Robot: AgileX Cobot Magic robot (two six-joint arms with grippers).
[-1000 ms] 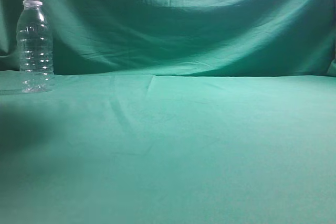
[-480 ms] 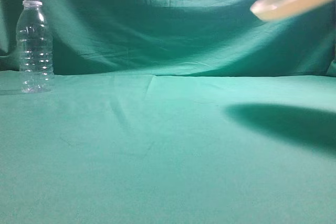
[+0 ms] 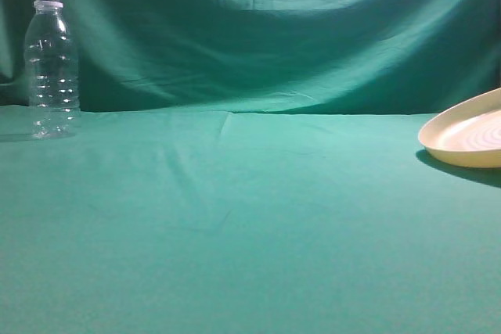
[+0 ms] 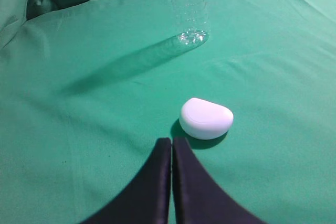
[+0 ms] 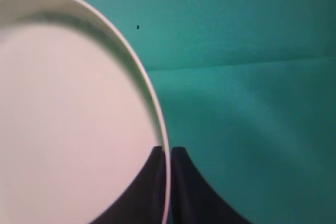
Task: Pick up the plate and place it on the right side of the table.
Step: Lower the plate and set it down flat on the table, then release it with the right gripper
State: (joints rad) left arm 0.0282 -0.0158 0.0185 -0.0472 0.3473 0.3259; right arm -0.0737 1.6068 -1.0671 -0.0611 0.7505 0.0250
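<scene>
**Plate low at the table's right edge**

Teal-green cloth table (image 3: 250, 224) carries a clear ribbed plastic bottle (image 3: 52, 64) far left. Right gripper (image 5: 169, 153) pinches the rim of the tilted, round cream-yellow plastic plate (image 3: 466, 137). Left gripper (image 4: 171, 145), jaws together, sits near a white rounded lump (image 4: 206, 117).

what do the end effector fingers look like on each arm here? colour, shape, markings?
Both look alike: the left end effector and right end effector each show two matte black fingers, broad at the base, curving to narrow tips. No markings or cables are visible. The arms themselves are out of view.
</scene>
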